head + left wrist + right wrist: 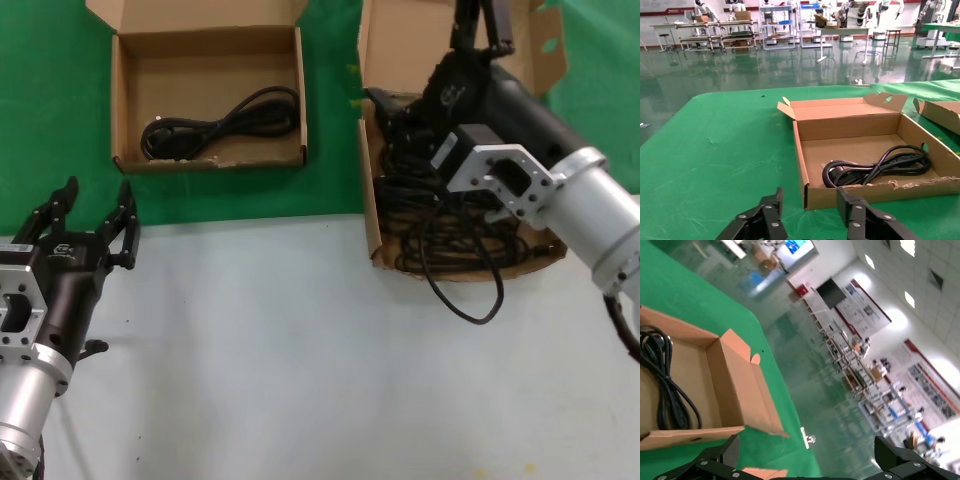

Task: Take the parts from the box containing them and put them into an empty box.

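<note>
Head view showed one cord [222, 122] already in the low box [120, 100] far from the right claw [400, 125], which was held high above the tall-lidded box [368, 215] over many cords [450, 245], its grip unclear.

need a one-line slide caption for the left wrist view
Open left gripper faces a low box holding one coiled cord.
</note>
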Tool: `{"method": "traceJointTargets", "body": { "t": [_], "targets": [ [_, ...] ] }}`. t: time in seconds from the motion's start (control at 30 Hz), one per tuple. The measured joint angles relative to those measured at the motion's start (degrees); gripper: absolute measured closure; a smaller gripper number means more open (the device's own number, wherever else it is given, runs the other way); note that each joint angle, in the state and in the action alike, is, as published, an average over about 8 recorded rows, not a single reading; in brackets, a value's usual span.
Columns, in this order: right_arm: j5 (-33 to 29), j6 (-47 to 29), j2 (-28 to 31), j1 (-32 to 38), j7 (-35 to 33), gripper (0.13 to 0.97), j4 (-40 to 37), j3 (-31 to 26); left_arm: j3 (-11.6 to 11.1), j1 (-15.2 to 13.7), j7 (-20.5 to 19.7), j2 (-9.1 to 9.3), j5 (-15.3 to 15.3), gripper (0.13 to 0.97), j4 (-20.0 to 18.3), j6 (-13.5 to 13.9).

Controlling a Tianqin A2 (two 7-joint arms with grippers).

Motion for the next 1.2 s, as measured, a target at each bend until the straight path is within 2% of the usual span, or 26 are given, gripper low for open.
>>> {"method": "traceJointTargets", "body": {
  "t": [0.1,0.37,0.4,0.67,0.97,1.2],
  "targets": [
    [1.48,0.69,-0.12,-1.43,1.33,0.153,-0.06,0.70,-0.03,0.05,0.03,0.00,-0.04,0.757,0.00,-0.05],
    [5.37,2.51,-0.43,-5.24,4.82,0.135,-0.22,2.53,-0.11,0.18,0.09,-0.01,-0.15,0.565,0.01,-0.18],
    [5.86,2.74,-0.47,-5.73,5.26,0.134,-0.24,2.77,-0.12,0.20,0.10,-0.01,-0.16,0.565,0.01,-0.19],
    [9.78,4.57,-0.78,-9.54,8.77,0.129,-0.40,4.62,-0.21,0.33,0.17,-0.02,-0.27,0.360,0.01,-0.32],
    [14.15,6.61,-1.13,-13.83,12.69,0.129,-0.59,6.68,-0.30,0.48,0.25,-0.03,-0.39,0.220,0.01,-0.47],
    [17.54,8.19,-1.40,-17.15,15.73,0.129,-0.73,8.29,-0.37,0.59,0.31,-0.03,-0.49,0.164,0.02,-0.58]
  ]
}}
